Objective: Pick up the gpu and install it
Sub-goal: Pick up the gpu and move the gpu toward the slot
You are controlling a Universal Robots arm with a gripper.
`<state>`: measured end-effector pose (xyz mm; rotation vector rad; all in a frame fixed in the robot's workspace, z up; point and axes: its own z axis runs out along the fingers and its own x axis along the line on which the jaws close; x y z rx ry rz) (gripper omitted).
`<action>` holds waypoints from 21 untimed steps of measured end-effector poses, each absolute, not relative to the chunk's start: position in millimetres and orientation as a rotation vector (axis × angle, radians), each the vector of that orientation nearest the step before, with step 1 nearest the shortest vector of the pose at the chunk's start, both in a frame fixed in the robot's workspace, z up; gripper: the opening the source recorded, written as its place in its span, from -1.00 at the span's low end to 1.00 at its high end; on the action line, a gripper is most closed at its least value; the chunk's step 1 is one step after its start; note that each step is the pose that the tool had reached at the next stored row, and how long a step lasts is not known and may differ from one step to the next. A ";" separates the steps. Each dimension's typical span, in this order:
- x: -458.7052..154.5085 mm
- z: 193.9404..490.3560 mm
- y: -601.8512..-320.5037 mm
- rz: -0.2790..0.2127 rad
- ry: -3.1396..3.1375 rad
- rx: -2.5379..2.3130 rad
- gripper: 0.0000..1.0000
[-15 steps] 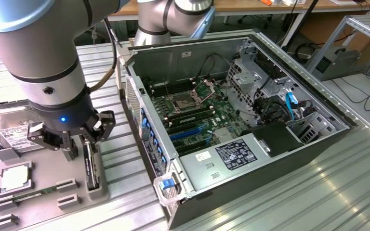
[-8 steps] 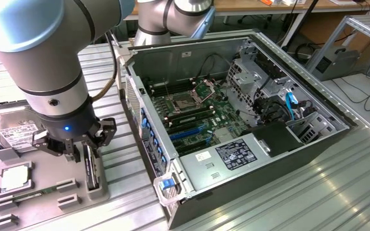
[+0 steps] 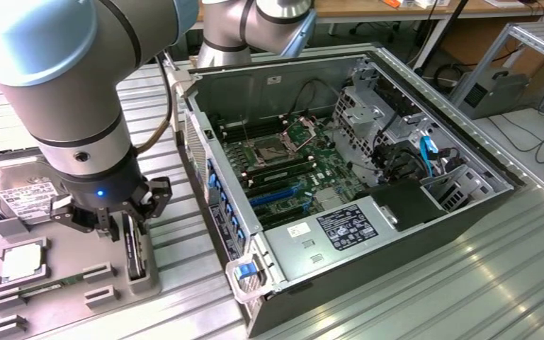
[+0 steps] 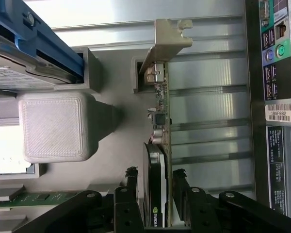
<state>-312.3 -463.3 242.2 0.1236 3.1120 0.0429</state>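
Right, the gripper (image 3: 128, 228) hangs low over the gray holder tray (image 3: 74, 249), at about 9 o'clock from the open computer case (image 3: 442, 106) in the exterior view. The gpu (image 3: 136, 248) stands on edge in its slot on that tray, directly under the gripper. From the wrist view, the gripper (image 4: 156, 194) straddles the gpu (image 4: 161, 121): one of the fingers (image 4: 131, 187) is on the black cooler side and the other on the green board side. The jaws are roughly half spread, with a thin dark gap showing beside the cooler, so there is no grip. The card's silvery bracket (image 4: 167, 36) pokes out at the far end. The hard drive (image 3: 22, 195) lies at 10 o'clock from the gripper and the square CPU chip (image 3: 22, 262) at 8 o'clock. The motherboard (image 3: 291, 163) lies exposed inside the case on the ribbed metal counter (image 3: 461, 283).
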 end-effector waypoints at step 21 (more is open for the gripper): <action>-310.7 241.0 -463.3 0.042 3.125 0.125 -0.15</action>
